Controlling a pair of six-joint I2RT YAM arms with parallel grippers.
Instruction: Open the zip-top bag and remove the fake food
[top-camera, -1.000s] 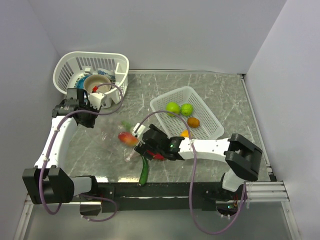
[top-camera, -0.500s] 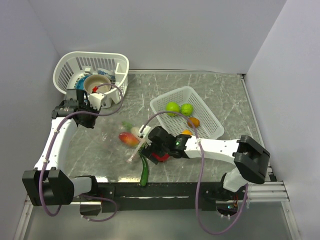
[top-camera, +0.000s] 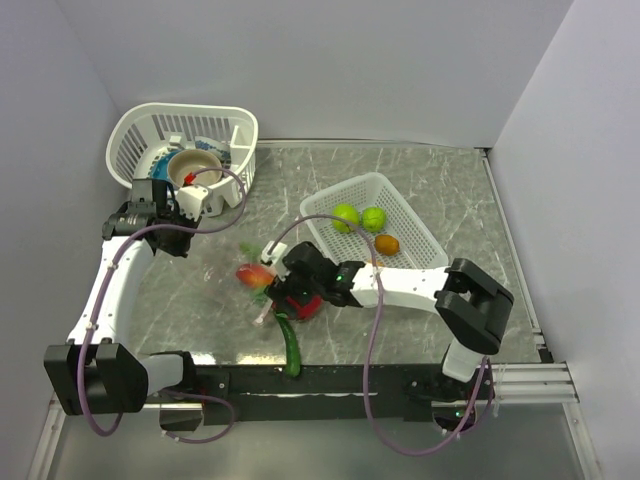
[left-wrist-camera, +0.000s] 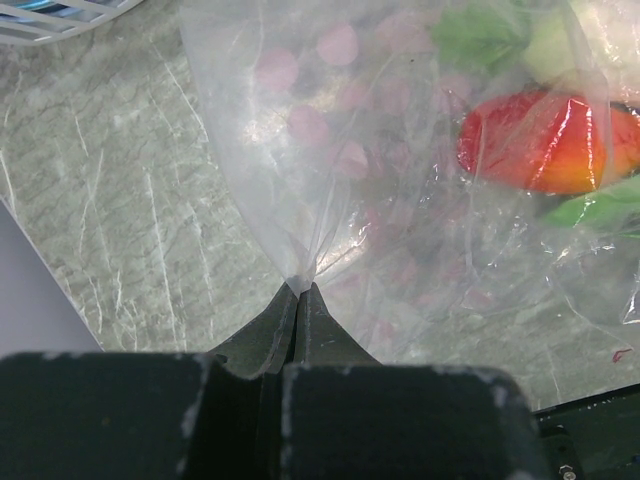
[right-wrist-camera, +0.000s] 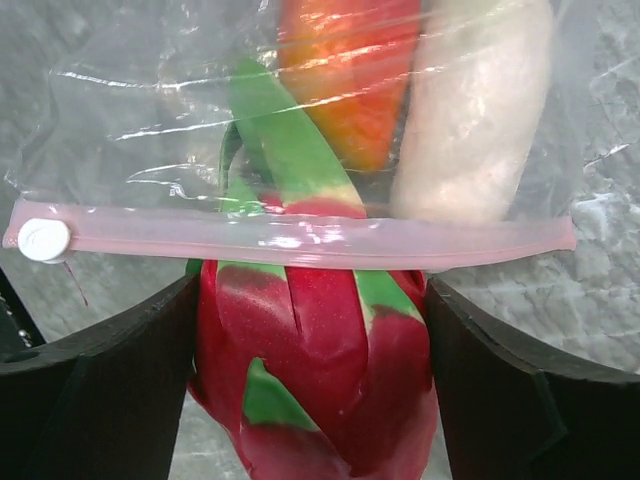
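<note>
Showing a marbled table from above, the top view has the zip-top bag (top-camera: 222, 262) lying clear and floppy. The left fingers (top-camera: 175, 240) hold the bag's far-left corner, probably to anchor it. The right fingers (top-camera: 290, 290) sit at the bag's near-right mouth around a red-and-green piece (top-camera: 305, 305) of fake food. A white basket (top-camera: 400, 240) right of the bag holds four fruit balls.

Left wrist view: the left fingers (left-wrist-camera: 280, 330) are fully closed, pinching a gathered corner of the bag taut. An orange-red piece (left-wrist-camera: 545, 140) lies inside.

Right wrist view: the right fingers (right-wrist-camera: 100, 400) stand wide, one against each flank of the red-and-green piece (right-wrist-camera: 310, 360), which pokes out under the bag's pink zip strip (right-wrist-camera: 300, 240). They seem to grip it for pulling out.
</note>
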